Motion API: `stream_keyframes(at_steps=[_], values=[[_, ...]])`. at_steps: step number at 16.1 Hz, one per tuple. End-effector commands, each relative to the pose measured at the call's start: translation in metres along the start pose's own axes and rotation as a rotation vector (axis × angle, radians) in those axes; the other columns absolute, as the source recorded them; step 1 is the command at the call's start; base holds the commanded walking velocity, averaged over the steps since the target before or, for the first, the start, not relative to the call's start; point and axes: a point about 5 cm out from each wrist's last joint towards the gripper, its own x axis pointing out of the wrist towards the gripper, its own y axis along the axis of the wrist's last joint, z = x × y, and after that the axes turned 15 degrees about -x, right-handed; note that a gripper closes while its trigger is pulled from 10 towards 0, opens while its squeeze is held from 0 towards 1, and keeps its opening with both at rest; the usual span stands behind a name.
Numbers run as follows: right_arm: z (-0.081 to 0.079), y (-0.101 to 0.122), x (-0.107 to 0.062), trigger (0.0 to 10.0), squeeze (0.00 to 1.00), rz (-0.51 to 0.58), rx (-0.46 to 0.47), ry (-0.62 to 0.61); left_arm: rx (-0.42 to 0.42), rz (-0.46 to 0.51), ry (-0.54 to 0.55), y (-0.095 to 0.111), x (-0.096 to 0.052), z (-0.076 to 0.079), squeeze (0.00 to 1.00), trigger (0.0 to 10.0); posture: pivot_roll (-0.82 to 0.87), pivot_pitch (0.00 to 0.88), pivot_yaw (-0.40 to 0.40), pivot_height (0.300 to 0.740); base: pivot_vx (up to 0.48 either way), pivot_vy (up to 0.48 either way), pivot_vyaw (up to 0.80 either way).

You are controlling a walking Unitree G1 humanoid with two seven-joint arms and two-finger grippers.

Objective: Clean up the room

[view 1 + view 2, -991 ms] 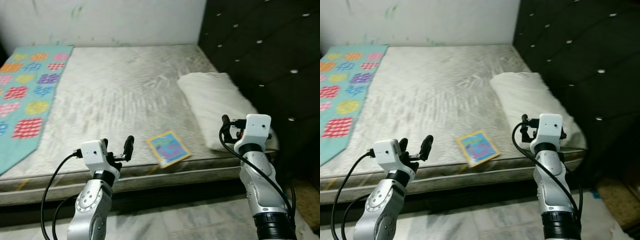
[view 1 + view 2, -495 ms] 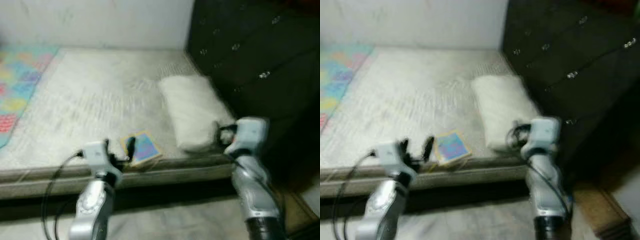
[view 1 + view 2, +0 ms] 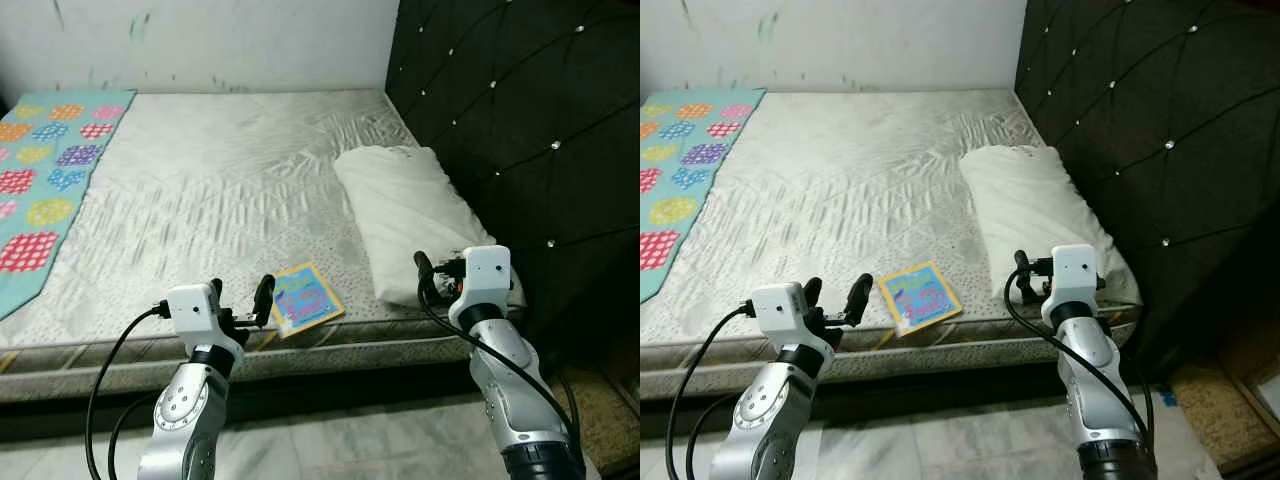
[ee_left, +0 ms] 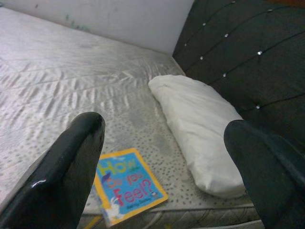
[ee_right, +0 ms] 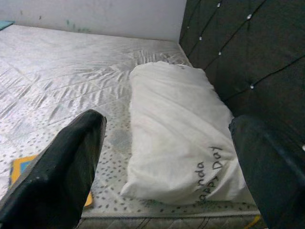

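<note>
Tidying barely begun: both grippers empty at the near edge of the bed.

A blue and yellow children's book [image 3: 306, 298] lies flat near the grey mattress [image 3: 230, 180] front edge, just left of the white pillow [image 3: 410, 215] by the dark tufted headboard [image 3: 510, 110]. The left gripper [image 3: 240, 303], jaws wide, hovers just beside the book; the right gripper [image 3: 432, 277], jaws also wide, sits before the pillow. A patterned teal quilt [image 3: 45, 180] drapes the far left. Nothing looks picked up yet.

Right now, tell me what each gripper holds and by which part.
Nothing is held. The left gripper and right gripper are both open above the bed's near edge, apart from the book and the pillow.
</note>
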Motion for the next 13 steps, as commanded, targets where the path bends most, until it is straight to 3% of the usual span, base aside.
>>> stream_keyframes(at_steps=[1, 13], values=[[0.004, 0.005, -0.0001, 10.0, 0.0, 0.024, -0.004, -0.01, -0.008, 0.022, -0.026, 0.0034, 0.0003, 0.005, 0.0, 10.0, -0.07, 0.0, -0.011, 0.74, 0.307, 0.0, 0.0], [0.0026, 0.0039, 0.0005, 10.0, 0.0, 0.031, -0.02, 0.005, -0.003, 0.015, -0.025, 0.0015, 0.0005, 0.0045, 0.0, 10.0, -0.07, 0.0, -0.013, 0.74, 0.29, 0.0, 0.0]])
